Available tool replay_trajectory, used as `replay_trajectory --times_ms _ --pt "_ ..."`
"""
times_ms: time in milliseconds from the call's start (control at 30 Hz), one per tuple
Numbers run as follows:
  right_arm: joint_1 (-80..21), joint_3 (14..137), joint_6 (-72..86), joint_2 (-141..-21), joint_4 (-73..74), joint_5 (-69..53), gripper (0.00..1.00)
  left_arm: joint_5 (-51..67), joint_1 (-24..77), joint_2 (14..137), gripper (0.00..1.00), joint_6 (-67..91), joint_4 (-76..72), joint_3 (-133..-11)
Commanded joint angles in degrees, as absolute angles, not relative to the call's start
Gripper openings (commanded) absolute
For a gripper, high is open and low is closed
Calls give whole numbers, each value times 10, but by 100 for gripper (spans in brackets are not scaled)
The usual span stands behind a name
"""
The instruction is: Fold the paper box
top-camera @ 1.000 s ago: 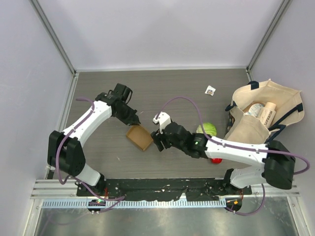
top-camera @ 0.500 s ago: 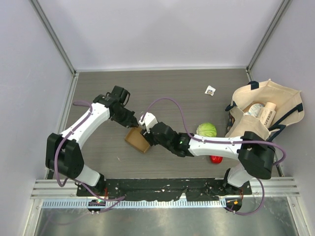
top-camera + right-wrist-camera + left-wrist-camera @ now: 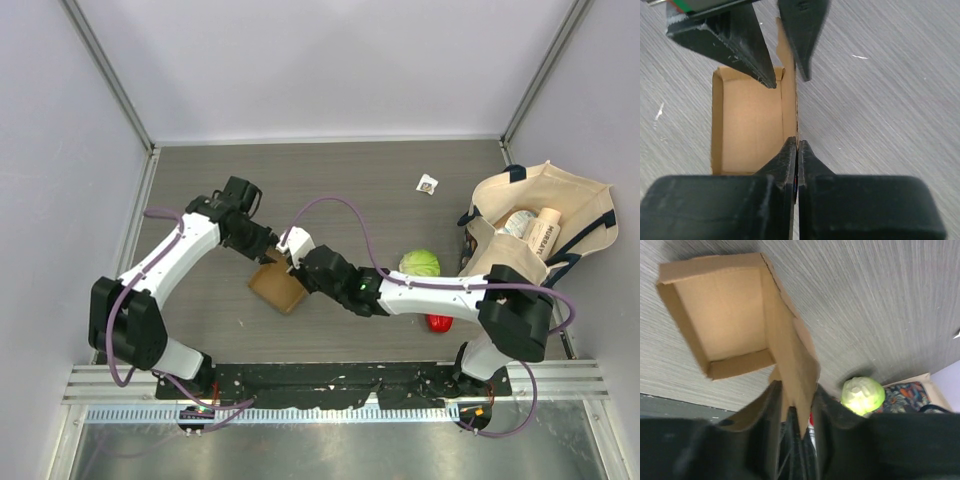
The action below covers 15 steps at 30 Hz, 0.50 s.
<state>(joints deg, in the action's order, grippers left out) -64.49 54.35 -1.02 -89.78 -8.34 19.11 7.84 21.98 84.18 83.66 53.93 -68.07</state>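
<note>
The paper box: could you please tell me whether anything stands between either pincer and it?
Nothing visible does. The right pincer is shut on an upright wall of the paper box, and the left pincer straddles that same wall, jaws slightly apart.

A green cabbage (image 3: pixel 420 264) lay on the grey desk (image 3: pixel 350 190). Near it, on the nearer side, was a small red thing (image 3: pixel 439 323), only partly visible. At the right edge stood a cream tote bag (image 3: pixel 585 200) with dark handles, open, with a pale bottle (image 3: pixel 543 232) inside. A small white packet (image 3: pixel 428 184) lay well apart, toward the back
</note>
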Motion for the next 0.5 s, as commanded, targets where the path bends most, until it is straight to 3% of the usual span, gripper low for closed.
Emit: replay_trajectory --times_ms 0,133,267,367,400,433,467 --pt "-606 589 -11 -903 -68 117 0 39 216 795 42 813 534 -677" --pt "-567 579 -47 -896 -34 43 0 -58 215 728 69 767 540 -666" --pt "-517 559 -121 -877 -4 -52 0 -119 214 632 77 687 509 -634" --pt "-472 562 -179 -875 42 -137 2 -74 214 522 80 576 392 -557" --pt "-462 564 -210 -875 49 -153 2 -49 214 492 85 537 302 -504" --pt "-454 563 -221 -870 51 -168 2 -27 214 433 98 510 266 -483" --pt "-436 561 -233 -867 51 -181 4 -10 214 412 98 478 243 -466"
